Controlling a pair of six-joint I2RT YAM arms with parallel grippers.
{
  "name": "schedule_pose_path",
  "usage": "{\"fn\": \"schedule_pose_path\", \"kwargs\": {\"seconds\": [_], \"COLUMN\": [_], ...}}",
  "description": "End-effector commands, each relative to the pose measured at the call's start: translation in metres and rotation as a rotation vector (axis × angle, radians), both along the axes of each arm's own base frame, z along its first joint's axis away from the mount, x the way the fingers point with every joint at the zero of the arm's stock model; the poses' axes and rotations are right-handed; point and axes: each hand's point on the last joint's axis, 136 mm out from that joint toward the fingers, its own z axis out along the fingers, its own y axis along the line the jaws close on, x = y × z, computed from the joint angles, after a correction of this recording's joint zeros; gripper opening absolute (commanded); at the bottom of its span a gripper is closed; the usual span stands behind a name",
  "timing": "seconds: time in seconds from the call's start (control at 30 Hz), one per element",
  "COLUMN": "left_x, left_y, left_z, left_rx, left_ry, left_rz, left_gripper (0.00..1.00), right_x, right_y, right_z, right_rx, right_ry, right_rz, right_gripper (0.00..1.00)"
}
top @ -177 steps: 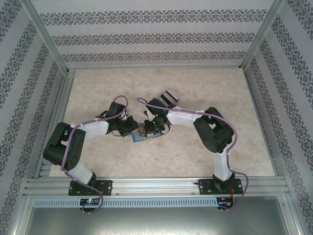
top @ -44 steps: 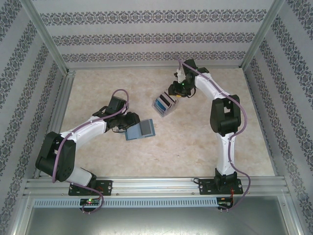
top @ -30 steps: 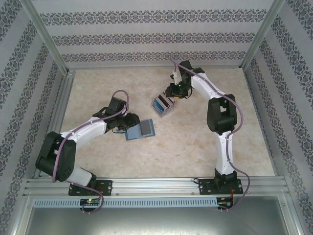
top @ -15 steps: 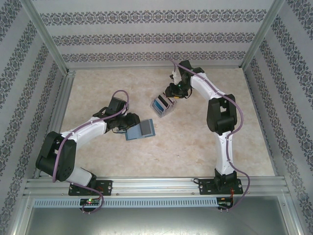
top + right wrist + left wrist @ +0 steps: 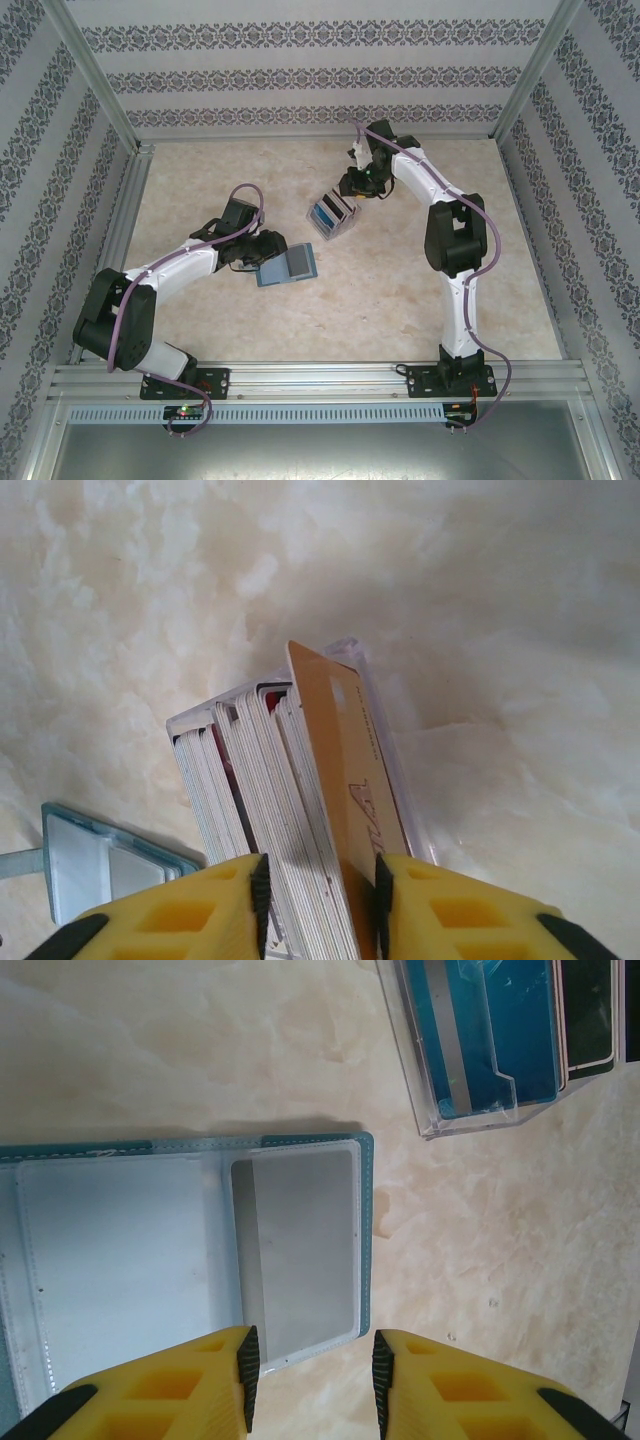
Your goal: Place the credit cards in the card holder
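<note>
Card holder (image 5: 290, 266) lies open & flat on the table (image 5: 400, 300), a bit left of centre and well apart from every edge. It has teal trim, w/ its clear pockets facing up. A grey card (image 5: 300, 1250) sits in the end pocket on the side toward the box.

Left gripper (image 5: 310, 1385) hovers over one long edge of the holder, near a corner. Its fingers are spread and nothing is caught between them.

Credit cards (image 5: 250, 780) stand on edge, packed in a clear box (image 5: 333, 212) nearer the far edge, near the holder but apart from it.

Right gripper (image 5: 320, 900) is down at the box, w/ a finger on either side of a tan-orange card (image 5: 345, 770) (it stands taller than the rest) plus a few whitish ones. The fingers just straddle them, not pinching them yet.
</note>
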Motion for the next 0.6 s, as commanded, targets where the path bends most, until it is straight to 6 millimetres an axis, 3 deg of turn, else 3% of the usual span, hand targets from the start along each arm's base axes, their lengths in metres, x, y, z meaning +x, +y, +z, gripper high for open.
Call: {"fn": "schedule_pose_path", "kwargs": {"seconds": [0.0, 0.57], "left_x": [0.004, 0.004], "left_y": [0.001, 0.0], "left_z": [-0.002, -0.002], "left_rx": [-0.013, -0.02], "left_ry": [0.003, 0.004], "left_rz": [0.015, 0.012], "left_gripper": [0.38, 0.38], "right_x": [-0.006, -0.002], "right_y": [0.003, -0.007], "right_z": [0.02, 0.033], "right_rx": [0.024, 0.025], "right_ry": [-0.025, -0.052], "right_rz": [0.017, -0.006], "right_gripper": [0.34, 0.2]}}
